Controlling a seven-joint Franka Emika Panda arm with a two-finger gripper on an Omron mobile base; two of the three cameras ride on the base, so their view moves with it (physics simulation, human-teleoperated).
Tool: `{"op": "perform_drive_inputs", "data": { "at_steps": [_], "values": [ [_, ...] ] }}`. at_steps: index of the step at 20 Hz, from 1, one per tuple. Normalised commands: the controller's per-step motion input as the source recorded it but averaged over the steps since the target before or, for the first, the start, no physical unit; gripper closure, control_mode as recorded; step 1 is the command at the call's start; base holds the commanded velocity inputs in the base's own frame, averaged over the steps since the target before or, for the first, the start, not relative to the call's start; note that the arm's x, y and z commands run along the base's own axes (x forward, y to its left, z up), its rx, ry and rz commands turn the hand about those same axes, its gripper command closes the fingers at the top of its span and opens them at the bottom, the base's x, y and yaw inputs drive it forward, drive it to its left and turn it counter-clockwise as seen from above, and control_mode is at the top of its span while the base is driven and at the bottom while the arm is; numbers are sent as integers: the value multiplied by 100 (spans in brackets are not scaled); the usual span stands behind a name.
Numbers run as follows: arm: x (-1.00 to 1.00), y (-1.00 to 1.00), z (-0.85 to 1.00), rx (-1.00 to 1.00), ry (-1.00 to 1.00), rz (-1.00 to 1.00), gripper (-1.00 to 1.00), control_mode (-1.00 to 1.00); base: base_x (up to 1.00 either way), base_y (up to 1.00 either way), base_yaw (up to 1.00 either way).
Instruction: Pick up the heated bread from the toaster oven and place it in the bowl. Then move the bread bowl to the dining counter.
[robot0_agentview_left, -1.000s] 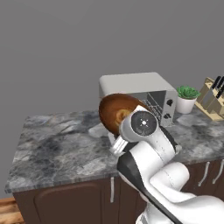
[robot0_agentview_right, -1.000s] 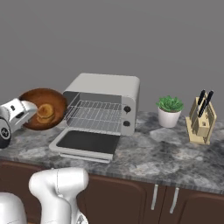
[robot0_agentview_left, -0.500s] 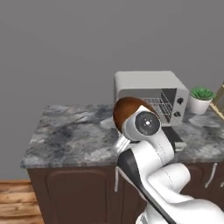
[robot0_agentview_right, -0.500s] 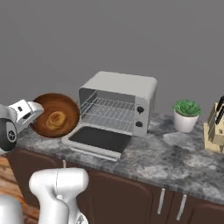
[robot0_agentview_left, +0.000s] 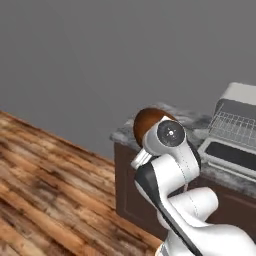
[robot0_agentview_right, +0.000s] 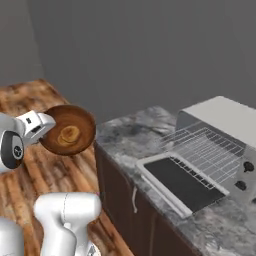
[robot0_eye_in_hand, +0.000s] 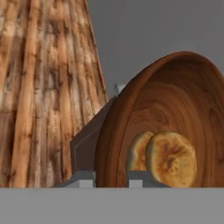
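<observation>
Item 1: my gripper (robot0_eye_in_hand: 111, 177), fingers pinched tight on the near rim of the bowl (robot0_eye_in_hand: 175, 109), one fingertip (robot0_eye_in_hand: 83, 177) outside the wall, the other inside

Item 2: the bowl, reddish-brown wood, carried off the counter and tipped on edge; in the right base view it (robot0_agentview_right: 70, 130) hangs at 9 o'clock over the plank floor (robot0_agentview_right: 55, 170)

Item 3: the heated bread (robot0_eye_in_hand: 171, 158), golden-brown, lying inside the bowl at 5 o'clock of its hollow, near my inner finger

Item 4: grey marbled counter (robot0_agentview_right: 135, 140), past the bowl toward 3 o'clock

Item 5: the toaster oven (robot0_agentview_right: 220, 135), farthest, on that counter, door dropped open, wire rack bare
</observation>
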Motion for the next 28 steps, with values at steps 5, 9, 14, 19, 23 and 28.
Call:
{"op": "perform_drive_inputs", "data": {
  "at_steps": [5,9,14,19,23,28],
  "values": [
    [0,0,0,0,0,0,100,100,-4,0,100],
    [0,0,0,0,0,0,100,100,0,0,100],
    [0,0,0,0,0,0,100,100,0,11,99],
    [0,0,0,0,0,0,100,100,19,86,68],
    [0,0,0,0,0,0,100,100,91,100,20],
    [0,0,0,0,0,0,100,100,100,100,-2]
  ]
}}
